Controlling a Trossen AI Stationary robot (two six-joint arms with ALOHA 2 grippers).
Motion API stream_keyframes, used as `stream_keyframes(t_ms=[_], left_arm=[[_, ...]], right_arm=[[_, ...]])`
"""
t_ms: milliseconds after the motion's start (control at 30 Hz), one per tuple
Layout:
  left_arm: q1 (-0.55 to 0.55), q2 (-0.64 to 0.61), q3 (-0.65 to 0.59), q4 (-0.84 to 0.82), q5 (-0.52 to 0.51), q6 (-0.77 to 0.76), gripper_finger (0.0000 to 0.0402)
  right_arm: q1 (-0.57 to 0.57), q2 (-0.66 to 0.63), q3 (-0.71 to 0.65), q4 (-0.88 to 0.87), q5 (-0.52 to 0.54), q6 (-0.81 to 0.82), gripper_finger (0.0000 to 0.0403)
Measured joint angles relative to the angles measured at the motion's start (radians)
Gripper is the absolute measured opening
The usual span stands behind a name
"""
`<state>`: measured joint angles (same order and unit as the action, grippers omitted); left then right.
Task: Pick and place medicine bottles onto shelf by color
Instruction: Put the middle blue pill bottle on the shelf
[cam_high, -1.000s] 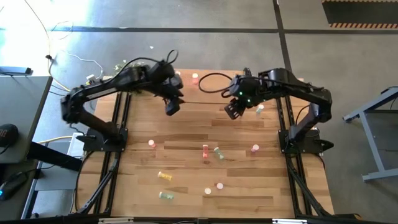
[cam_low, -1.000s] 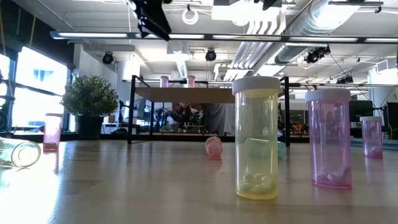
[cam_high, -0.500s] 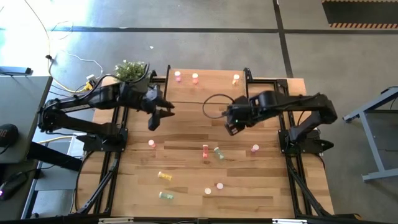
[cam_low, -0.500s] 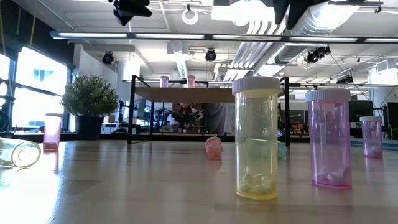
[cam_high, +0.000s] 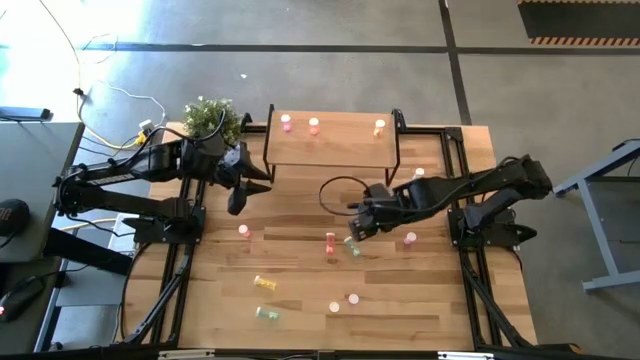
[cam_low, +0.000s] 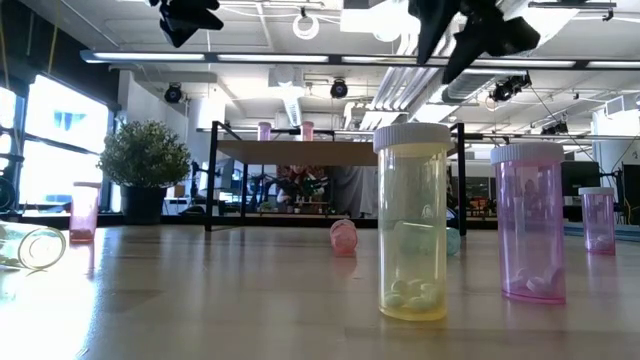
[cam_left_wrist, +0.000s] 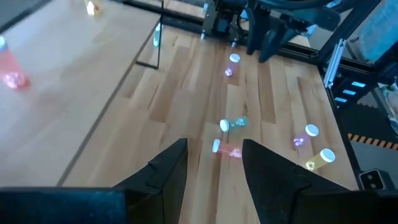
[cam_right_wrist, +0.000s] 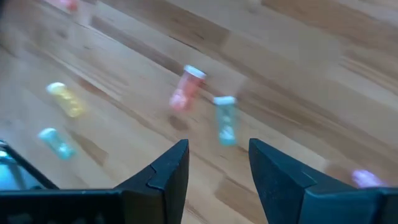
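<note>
counter (cam_high: 300, 270) wood plank | shelf (cam_high: 330, 148) at far edge: three bottles up, two pink, one orange | about eight bottles loose on counter | right end effector (cam_high: 357, 226) open, empty, above green bottle (cam_high: 352, 245) | left end effector (cam_high: 240, 196) part-open, empty, near shelf's left end

Your shelf (cam_high: 330, 148) sits at twelve o'clock on the bench (cam_high: 300, 290), three bottles (cam_high: 313, 125) on it; a plant (cam_high: 212, 118) at ten.
</note>
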<state>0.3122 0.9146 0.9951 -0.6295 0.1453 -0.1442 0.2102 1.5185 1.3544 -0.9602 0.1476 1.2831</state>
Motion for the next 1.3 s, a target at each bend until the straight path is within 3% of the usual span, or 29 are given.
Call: stream_keyframes(t_ms=[200, 533, 667, 933, 1300], left_arm=[[0.0, 0.001, 0.0, -0.01, 0.033, -0.008, 0.0143], [0.0, 0.001, 0.0, -0.037, 0.03, -0.011, 0.0143], [0.0, 0.001, 0.0, -0.04, 0.029, -0.01, 0.0143], [0.0, 0.002, 0.0, -0.04, 0.027, -0.01, 0.0143], [0.0, 0.002, 0.0, -0.04, 0.027, -0.01, 0.0143]], right_arm=[[-0.005, 0.0, -0.135, 0.222, 0.025, 0.0, 0.019], [-0.073, 0.069, -0.216, 0.472, -0.128, -0.131, 0.0189], [-0.073, 0.144, -0.167, 0.431, -0.183, -0.141, 0.0189], [-0.078, 0.239, -0.119, 0.286, -0.183, -0.161, 0.0189], [-0.093, 0.324, -0.118, 0.282, -0.183, -0.214, 0.0188]])
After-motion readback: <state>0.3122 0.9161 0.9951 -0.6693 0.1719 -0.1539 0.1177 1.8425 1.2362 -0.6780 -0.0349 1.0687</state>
